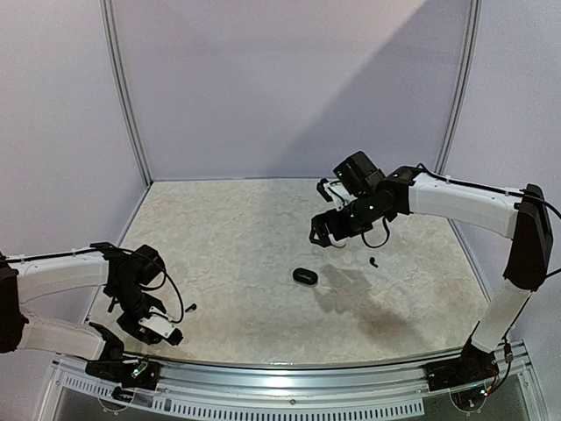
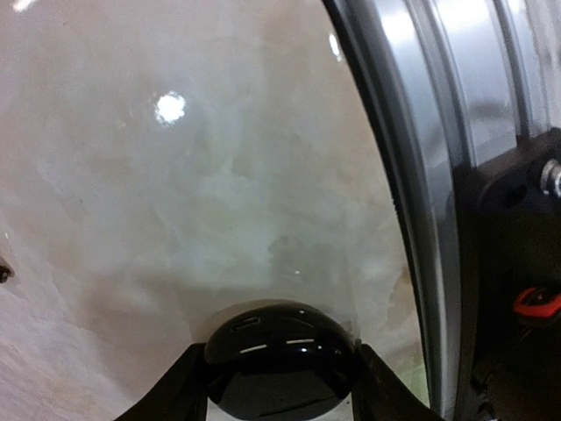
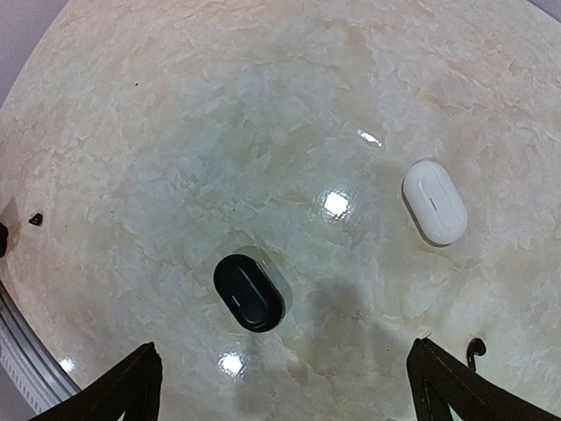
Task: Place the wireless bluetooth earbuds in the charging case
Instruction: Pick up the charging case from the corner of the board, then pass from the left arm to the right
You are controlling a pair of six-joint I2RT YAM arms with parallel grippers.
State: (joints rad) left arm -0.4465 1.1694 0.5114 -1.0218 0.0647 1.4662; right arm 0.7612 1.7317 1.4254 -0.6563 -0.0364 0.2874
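Note:
A glossy black charging case (image 2: 279,377) sits between the fingers of my left gripper (image 2: 278,351), which press on both of its sides. That gripper (image 1: 160,331) is low at the table's near left corner. A tiny black earbud (image 1: 190,308) lies just right of it. Another closed black case (image 1: 304,275) (image 3: 250,291) lies mid-table. My right gripper (image 1: 326,230) (image 3: 285,346) hovers open above it with nothing between its fingers. A black earbud (image 1: 373,261) (image 3: 474,347) lies by its right finger. A closed white case (image 3: 434,202) lies farther off, hidden under the arm in the top view.
A metal rail (image 2: 438,219) runs along the table's near edge, close to the left gripper. Beside it stands a black arm base with a red part (image 2: 536,303). Pale walls (image 1: 289,88) close the table at the back and sides. A small dark earbud (image 3: 35,218) lies far left.

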